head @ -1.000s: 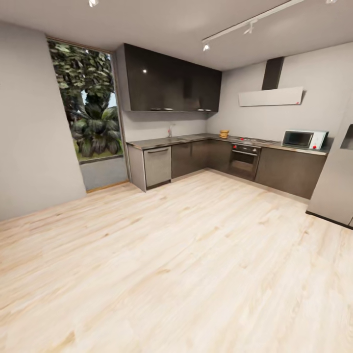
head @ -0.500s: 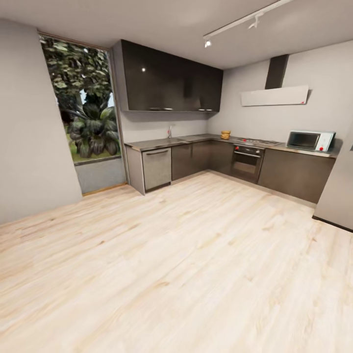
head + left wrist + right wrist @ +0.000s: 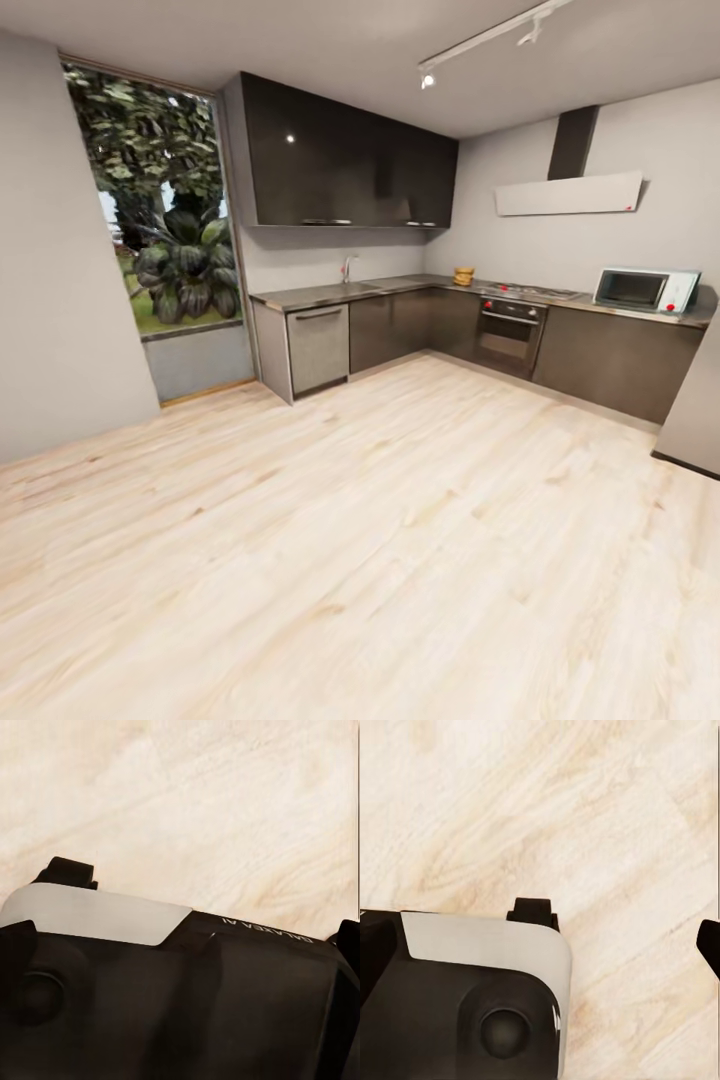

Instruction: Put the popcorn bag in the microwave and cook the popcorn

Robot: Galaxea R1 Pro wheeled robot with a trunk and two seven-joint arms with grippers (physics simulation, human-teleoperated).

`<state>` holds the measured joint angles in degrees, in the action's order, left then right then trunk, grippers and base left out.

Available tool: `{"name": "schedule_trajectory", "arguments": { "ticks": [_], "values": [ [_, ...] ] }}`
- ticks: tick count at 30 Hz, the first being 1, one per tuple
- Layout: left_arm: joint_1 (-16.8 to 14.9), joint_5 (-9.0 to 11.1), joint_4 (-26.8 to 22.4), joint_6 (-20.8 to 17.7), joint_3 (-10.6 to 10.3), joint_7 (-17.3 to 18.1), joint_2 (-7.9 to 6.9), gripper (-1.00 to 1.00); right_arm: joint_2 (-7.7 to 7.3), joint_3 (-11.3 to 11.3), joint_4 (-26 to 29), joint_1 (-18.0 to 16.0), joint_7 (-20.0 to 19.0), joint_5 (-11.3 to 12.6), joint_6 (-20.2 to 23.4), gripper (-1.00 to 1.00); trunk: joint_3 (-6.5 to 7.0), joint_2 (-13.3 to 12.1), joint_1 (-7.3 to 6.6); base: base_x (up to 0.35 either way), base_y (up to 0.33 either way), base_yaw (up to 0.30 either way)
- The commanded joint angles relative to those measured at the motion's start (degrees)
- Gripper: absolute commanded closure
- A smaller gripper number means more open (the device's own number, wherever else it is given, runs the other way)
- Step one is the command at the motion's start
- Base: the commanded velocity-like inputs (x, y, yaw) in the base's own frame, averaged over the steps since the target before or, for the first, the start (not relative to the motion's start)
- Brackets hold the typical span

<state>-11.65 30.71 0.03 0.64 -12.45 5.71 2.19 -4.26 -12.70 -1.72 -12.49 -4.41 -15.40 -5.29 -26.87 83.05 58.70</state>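
Right of frame: popcorn bag (image 3: 463,275) on surface (image 3: 400,285), microwave (image 3: 645,290) shut; nothing started; both jaws open and empty.

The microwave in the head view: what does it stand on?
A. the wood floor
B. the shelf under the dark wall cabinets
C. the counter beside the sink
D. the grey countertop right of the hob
D: the microwave sits on the countertop, to the right of the hob and the built-in oven.
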Motion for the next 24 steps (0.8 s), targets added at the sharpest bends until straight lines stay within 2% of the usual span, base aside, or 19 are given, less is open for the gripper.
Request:
{"name": "schedule_trajectory", "arguments": {
  "ticks": [1, 24],
  "values": [
    [0.0, 0.6, 0.1, 0.1, -0.5, 0.2, 0.00, -1.00, -0.07, -0.5, -0.2, -0.1, -0.1, -0.5, -0.3, -1.00, -0.06, 0.0, 0.03, 0.322, 0.000, 0.000],
    [0.0, 0.6, 0.1, 0.1, -0.5, 0.2, 0.00, -1.00, 0.04, -0.5, -0.2, -0.1, -0.2, -0.5, -0.3, -1.00, -0.06, 0.0, 0.03, 0.322, 0.000, 0.000]
  ]
}}
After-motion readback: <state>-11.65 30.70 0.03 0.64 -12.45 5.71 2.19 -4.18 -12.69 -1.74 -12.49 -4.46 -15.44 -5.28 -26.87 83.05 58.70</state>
